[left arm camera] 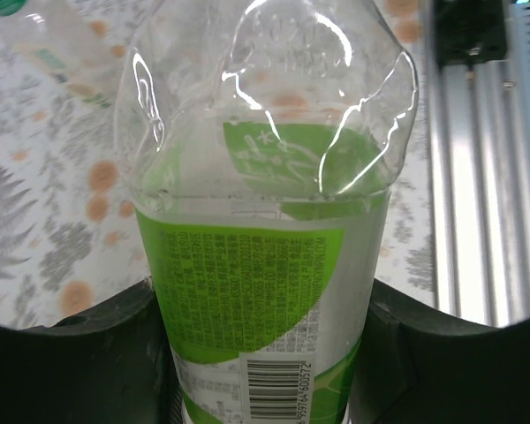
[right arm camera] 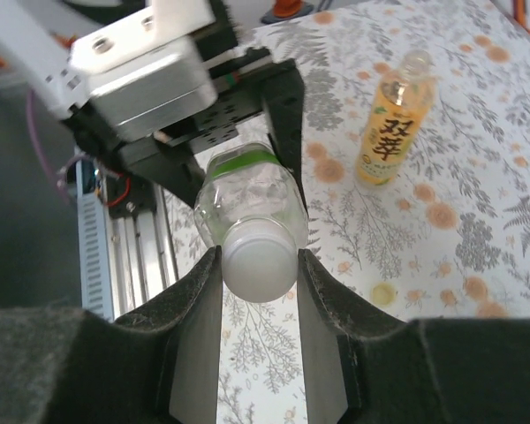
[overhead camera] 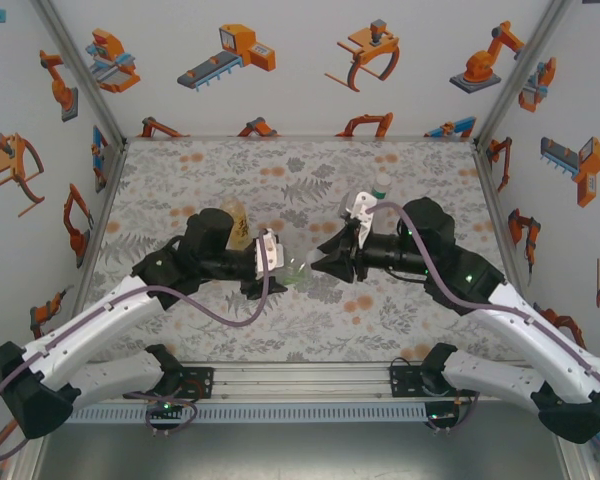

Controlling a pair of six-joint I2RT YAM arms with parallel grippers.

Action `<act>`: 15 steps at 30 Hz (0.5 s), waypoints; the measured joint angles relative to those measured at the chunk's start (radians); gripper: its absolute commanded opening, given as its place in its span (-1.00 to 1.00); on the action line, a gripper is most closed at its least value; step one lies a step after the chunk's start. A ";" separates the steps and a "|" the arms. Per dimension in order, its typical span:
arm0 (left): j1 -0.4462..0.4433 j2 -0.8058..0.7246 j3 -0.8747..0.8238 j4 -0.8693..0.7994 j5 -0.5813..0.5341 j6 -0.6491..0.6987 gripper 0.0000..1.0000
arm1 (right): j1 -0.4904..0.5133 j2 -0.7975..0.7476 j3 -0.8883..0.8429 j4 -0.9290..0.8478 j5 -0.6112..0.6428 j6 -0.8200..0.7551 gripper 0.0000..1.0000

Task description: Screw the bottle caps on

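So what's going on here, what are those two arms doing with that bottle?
The left end effector grips a clear bottle with a green label around its body and holds it sideways above the table. The right end effector has its fingers closed on the white cap at the bottle's mouth, placed to screw it on. An amber-yellow bottle stands upright on the table nearby, apparently uncapped.
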 measured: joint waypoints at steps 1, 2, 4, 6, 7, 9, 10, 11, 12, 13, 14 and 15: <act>0.000 0.001 -0.001 0.012 -0.023 0.000 -1.00 | 0.000 0.000 -0.006 0.014 0.027 0.035 -1.00; 0.000 0.002 -0.002 0.023 -0.048 -0.001 -1.00 | 0.000 0.000 -0.013 0.030 0.062 0.082 -1.00; 0.000 0.004 -0.002 0.050 -0.089 -0.001 -1.00 | 0.000 0.001 -0.019 0.049 0.122 0.167 -1.00; 0.000 0.008 -0.002 0.085 -0.131 -0.003 -1.00 | 0.000 0.004 -0.019 0.066 0.190 0.270 -1.00; 0.000 0.011 -0.002 0.102 -0.150 -0.005 -1.00 | 0.000 0.005 -0.019 0.071 0.218 0.314 -1.00; 0.000 0.020 -0.002 0.139 -0.190 -0.009 -1.00 | 0.000 0.010 -0.019 0.075 0.283 0.429 -1.00; 0.000 0.026 -0.002 0.154 -0.210 -0.011 -1.00 | 0.000 0.015 -0.018 0.073 0.315 0.494 -1.00; 0.000 0.034 -0.002 0.168 -0.233 -0.011 -1.00 | 0.000 0.024 -0.013 0.067 0.344 0.560 -1.00; 0.000 0.043 -0.002 0.177 -0.249 -0.013 -1.00 | 0.000 0.033 -0.008 0.058 0.368 0.618 -1.00; 0.000 0.053 -0.002 0.187 -0.267 -0.015 -1.00 | 0.000 0.043 -0.006 0.051 0.392 0.681 -1.00; 0.000 0.064 -0.002 0.193 -0.280 -0.016 -1.00 | -0.001 0.050 -0.006 0.043 0.412 0.738 -1.00; 0.000 0.073 -0.002 0.199 -0.288 -0.018 -1.00 | -0.001 0.054 -0.006 0.040 0.426 0.776 -1.00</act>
